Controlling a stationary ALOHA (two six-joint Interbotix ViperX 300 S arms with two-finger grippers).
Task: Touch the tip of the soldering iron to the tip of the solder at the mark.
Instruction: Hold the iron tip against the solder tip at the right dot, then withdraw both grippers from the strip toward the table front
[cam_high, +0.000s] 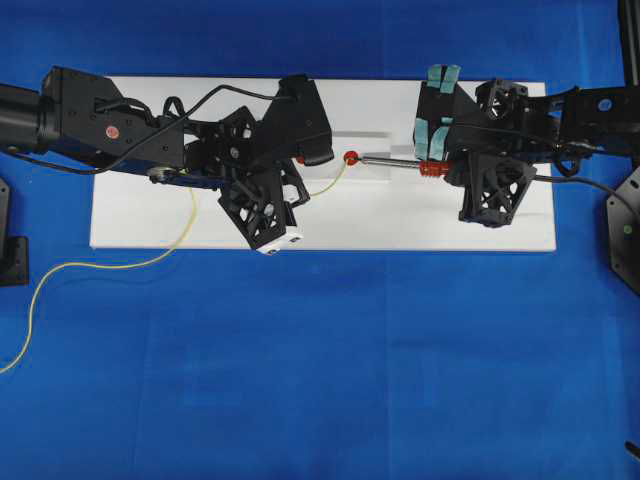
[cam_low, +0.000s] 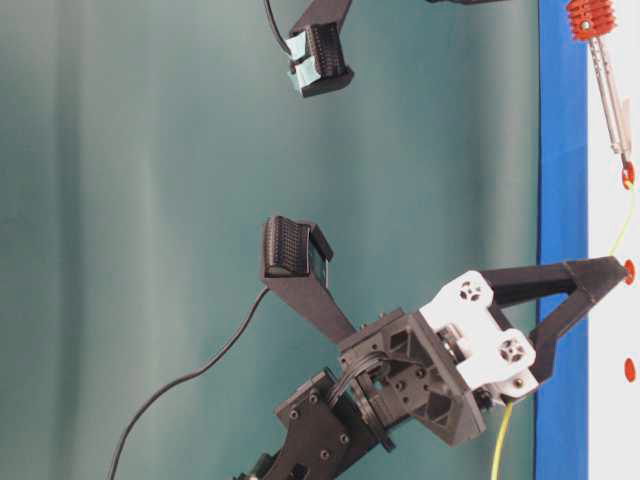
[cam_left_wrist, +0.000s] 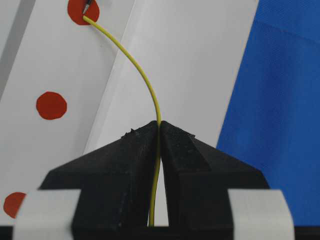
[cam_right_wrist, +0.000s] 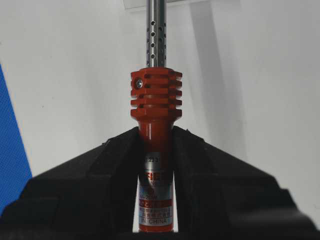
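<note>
Fingers of the left arm are pinched tight on the solder, which arcs out from between them to end on the far red mark; the right fingers are clamped on the iron at its red handle, shaft pointing left toward that same mark. In the overhead view the iron's tip and the solder's end meet at the mark on the white board, and the left wrist view shows a dark point lying against the wire's end there, so contact looks made or all but made. The risk, as I judge it, lies in the wire: it is thin and bowed, so any push from the iron could spring it sideways off the mark. A small shift of the left arm would do the same, since the long free span magnifies it. Slack solder trailing left over the blue table could also snag and tug the held end.
</note>
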